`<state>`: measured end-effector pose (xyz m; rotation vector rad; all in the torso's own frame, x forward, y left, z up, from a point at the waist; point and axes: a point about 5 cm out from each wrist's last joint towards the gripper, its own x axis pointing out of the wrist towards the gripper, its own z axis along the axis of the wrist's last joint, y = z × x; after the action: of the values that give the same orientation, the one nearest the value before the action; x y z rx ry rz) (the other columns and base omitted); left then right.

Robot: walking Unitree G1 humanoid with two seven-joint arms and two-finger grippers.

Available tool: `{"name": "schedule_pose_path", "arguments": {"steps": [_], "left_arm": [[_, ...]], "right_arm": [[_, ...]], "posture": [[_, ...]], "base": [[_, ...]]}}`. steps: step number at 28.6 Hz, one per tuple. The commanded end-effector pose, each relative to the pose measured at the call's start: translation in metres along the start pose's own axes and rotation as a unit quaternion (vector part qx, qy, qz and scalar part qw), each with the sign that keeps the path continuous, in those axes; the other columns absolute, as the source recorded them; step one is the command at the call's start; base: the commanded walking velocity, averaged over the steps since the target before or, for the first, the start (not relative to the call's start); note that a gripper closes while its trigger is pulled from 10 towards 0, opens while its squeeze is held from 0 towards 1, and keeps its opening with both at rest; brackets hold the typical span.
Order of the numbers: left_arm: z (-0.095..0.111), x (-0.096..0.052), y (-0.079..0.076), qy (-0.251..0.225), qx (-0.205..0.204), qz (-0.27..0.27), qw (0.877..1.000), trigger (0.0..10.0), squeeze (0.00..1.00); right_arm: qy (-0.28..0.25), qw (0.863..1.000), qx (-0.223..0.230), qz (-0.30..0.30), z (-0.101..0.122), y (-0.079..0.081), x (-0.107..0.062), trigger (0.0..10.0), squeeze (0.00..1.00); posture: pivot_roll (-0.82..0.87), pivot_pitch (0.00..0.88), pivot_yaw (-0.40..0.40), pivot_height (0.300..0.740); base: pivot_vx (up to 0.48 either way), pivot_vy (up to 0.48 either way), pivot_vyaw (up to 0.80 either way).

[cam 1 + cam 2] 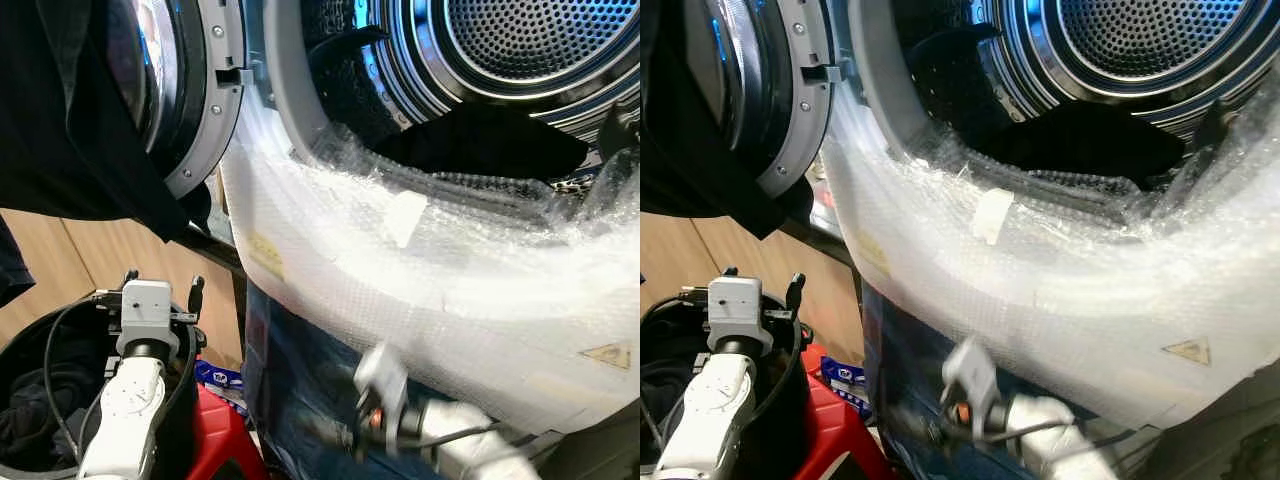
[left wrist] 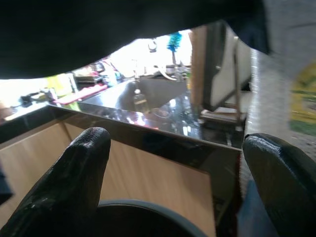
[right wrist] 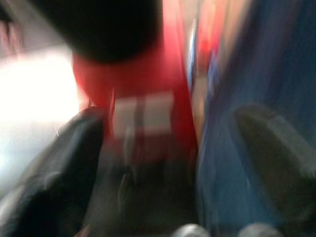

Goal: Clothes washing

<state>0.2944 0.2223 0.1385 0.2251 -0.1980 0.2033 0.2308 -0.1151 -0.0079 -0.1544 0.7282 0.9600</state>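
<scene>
The washing machine's drum [image 1: 530,40] stands open with a dark garment [image 1: 480,140] lying at its mouth. Another black garment [image 1: 70,130] hangs over the open door [image 1: 200,110] on the left. A black basket [image 1: 20,350] at the lower left holds dark clothes [image 1: 40,400]. My left gripper [image 1: 163,285] is raised over the basket's right rim, open, with nothing between its fingers [image 2: 74,168]. Low in front of the blue material over the machine's front, my right gripper [image 1: 335,432] is blurred; its wrist view shows the fingers [image 3: 64,163] apart and empty.
Bubble wrap [image 1: 400,270] covers the machine's front rim below the drum opening. A red stool [image 1: 220,430] stands under and beside the basket. Wooden cabinet panels [image 1: 90,270] and a dark counter [image 2: 148,113] lie to the left.
</scene>
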Motion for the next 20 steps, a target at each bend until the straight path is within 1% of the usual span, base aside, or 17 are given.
{"name": "schedule_pose_path", "arguments": {"steps": [1,2,3,4,5,7,8,9,10,12,13,14,15,16,18,19,20], "left_arm": [[0.003,0.000,0.002,0.001,-0.002,0.005,1.000,10.0,0.00],[0.004,-0.001,0.002,-0.001,-0.002,0.005,1.000,10.0,0.00],[0.005,-0.001,0.003,-0.002,-0.002,0.006,1.000,10.0,0.00],[0.006,-0.002,0.005,-0.003,-0.001,0.009,1.000,10.0,0.00],[0.007,-0.004,0.007,-0.004,-0.001,0.011,1.000,10.0,0.00],[0.007,-0.005,0.010,0.000,-0.002,0.013,1.000,10.0,0.00],[0.008,-0.007,0.013,0.005,-0.002,0.009,1.000,10.0,0.00],[0.008,-0.007,0.013,0.005,-0.002,0.009,1.000,10.0,0.00],[0.009,-0.007,0.016,0.007,0.006,0.003,1.000,10.0,0.00],[0.009,-0.007,0.017,0.007,0.010,0.001,1.000,10.0,0.00],[0.011,-0.007,0.020,0.006,0.012,-0.001,1.000,10.0,0.00],[0.014,-0.008,0.024,0.004,0.017,-0.003,1.000,10.0,0.00],[0.014,-0.008,0.024,0.004,0.017,-0.003,1.000,10.0,0.00],[0.015,-0.009,0.027,0.004,0.020,-0.003,1.000,10.0,0.00],[0.014,-0.011,0.033,0.008,0.027,-0.001,1.000,10.0,0.00],[0.014,-0.013,0.035,0.012,0.029,0.000,0.999,10.0,0.00],[0.015,-0.014,0.039,0.014,0.031,0.000,0.999,10.0,0.00]], "right_arm": [[0.033,0.999,-0.012,-0.038,-0.016,-0.005,0.003,10.0,0.00],[0.063,0.995,0.009,-0.078,-0.032,-0.010,0.003,10.0,0.00],[0.088,0.988,0.037,-0.121,-0.046,-0.015,0.001,10.0,0.71],[0.106,0.981,0.056,-0.154,-0.056,-0.017,-0.001,10.0,1.00],[0.121,0.975,0.065,-0.175,-0.064,-0.018,-0.002,10.0,1.00],[0.141,0.971,0.042,-0.189,-0.075,-0.017,-0.003,10.0,1.00],[0.153,0.960,0.071,-0.225,-0.087,-0.017,-0.006,10.0,1.00],[0.153,0.960,0.071,-0.225,-0.087,-0.017,-0.006,10.0,1.00],[0.167,0.948,0.070,-0.261,-0.095,-0.017,-0.009,10.0,1.00],[0.171,0.945,0.062,-0.270,-0.097,-0.017,-0.010,10.0,1.00],[0.170,0.942,0.075,-0.279,-0.099,-0.017,-0.010,10.0,1.00],[0.166,0.936,0.101,-0.295,-0.103,-0.015,-0.011,10.0,1.00],[0.166,0.936,0.101,-0.295,-0.103,-0.015,-0.011,10.0,1.00],[0.171,0.932,0.105,-0.301,-0.106,-0.014,-0.011,10.0,1.00],[0.191,0.929,0.077,-0.309,-0.112,-0.011,-0.012,10.0,1.00],[0.203,0.927,0.063,-0.310,-0.115,-0.009,-0.013,10.0,0.92],[0.217,0.922,0.057,-0.317,-0.121,-0.006,-0.015,10.0,0.00]], "posture": [[0.07,0.009,-0.013,0.740],[0.08,0.013,-0.018,0.740],[0.08,0.016,-0.017,0.740],[0.08,0.017,-0.015,0.740],[0.08,0.020,-0.012,0.740],[0.08,0.022,-0.012,0.740],[0.09,0.023,-0.008,0.740],[0.09,0.023,-0.008,0.740],[0.09,0.025,-0.006,0.740],[0.09,0.025,-0.005,0.740],[0.09,0.028,-0.002,0.740],[0.09,0.029,-0.001,0.740],[0.09,0.029,-0.001,0.740],[0.10,0.026,0.001,0.740],[0.10,0.026,0.008,0.740],[0.10,0.023,0.008,0.740],[0.11,0.021,0.005,0.740]], "base": [[0.000,0.000,0.00],[0.000,0.000,0.00],[0.000,0.000,0.00],[0.000,0.000,0.00],[0.000,0.000,0.00],[0.000,0.000,0.00],[0.000,0.000,0.00],[0.000,0.000,0.00],[0.000,0.000,0.00],[0.000,0.000,0.00],[0.000,0.000,0.00],[0.000,0.000,0.00],[0.000,0.000,0.00],[0.000,0.000,0.00],[0.000,0.000,0.00],[0.000,0.000,0.00],[0.000,0.000,0.00]]}}
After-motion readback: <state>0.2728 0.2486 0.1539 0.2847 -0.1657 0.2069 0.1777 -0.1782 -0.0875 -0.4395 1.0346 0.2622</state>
